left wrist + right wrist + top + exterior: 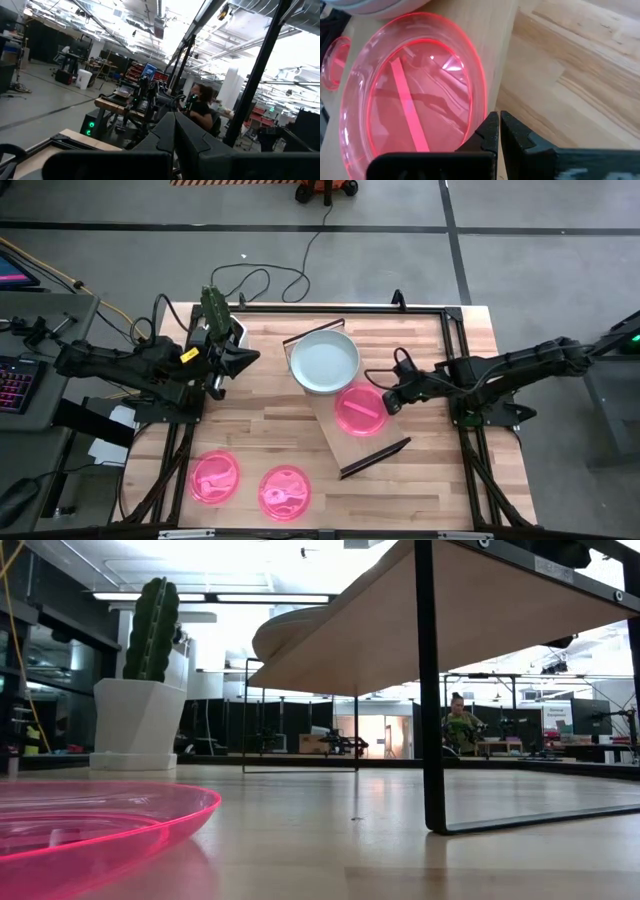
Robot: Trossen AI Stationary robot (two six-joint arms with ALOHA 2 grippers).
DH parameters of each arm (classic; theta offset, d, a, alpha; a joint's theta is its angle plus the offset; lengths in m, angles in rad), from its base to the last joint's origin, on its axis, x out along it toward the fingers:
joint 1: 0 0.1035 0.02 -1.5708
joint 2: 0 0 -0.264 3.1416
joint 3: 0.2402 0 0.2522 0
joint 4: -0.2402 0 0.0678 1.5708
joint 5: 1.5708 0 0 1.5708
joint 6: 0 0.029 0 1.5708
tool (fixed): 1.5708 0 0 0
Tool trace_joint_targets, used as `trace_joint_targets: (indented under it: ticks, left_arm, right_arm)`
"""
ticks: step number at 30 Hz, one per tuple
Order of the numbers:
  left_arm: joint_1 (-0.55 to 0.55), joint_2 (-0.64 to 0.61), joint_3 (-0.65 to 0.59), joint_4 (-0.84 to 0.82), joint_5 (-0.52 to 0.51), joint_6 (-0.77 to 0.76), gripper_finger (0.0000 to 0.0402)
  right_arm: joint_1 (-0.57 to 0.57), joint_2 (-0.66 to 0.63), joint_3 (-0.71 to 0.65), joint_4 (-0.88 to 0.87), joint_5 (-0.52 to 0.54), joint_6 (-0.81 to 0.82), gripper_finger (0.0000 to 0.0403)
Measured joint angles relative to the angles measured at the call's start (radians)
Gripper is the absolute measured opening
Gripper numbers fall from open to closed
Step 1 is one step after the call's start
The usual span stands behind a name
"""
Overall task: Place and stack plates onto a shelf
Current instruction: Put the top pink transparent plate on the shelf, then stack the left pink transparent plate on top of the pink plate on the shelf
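The light-wood shelf (345, 442) lies slantwise across the table's middle, with a dark bracket (375, 459) at each short end. A pale round plate (325, 362) sits on the shelf's far end; any plates under it are hidden. One pink plate (359, 411) rests flat on the shelf's middle. Two more pink plates (213, 477) (285, 491) lie on the table near its front edge. My right gripper (390, 402) is shut, angled down, at the shelf plate's right rim. My left gripper (243, 360) is shut and hovers left of the shelf, holding nothing. My right gripper (498, 126) comes angled down from the table's right, its shut fingertips (490, 127) right beside the outer rim (483, 107) of the pink plate on the shelf. Nothing shows between the fingers. Whether the fingertips touch the rim I cannot tell. The plate lies flat on the board.
A white pot with a green cactus (215, 307) stands at the table's far left, close behind my left gripper. The low view shows the shelf's underside (480, 610) raised on its bracket leg (431, 690), with a pink plate (90, 830) close by. A person sits in the room beyond.
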Motion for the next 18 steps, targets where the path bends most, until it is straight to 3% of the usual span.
trace_joint_targets:
  ticks: [13, 18]
  left_arm:
    - [0.000, 0.000, 0.000, 0.000, -0.009, -0.002, 0.0000]
    - [0.000, -0.001, 0.000, -0.012, -0.021, -0.003, 0.0000]
  right_arm:
    - [0.002, -0.007, 0.000, -0.006, -0.028, -0.090, 0.0000]
    - [0.002, -0.115, 0.000, -0.137, 0.035, -0.120, 0.0000]
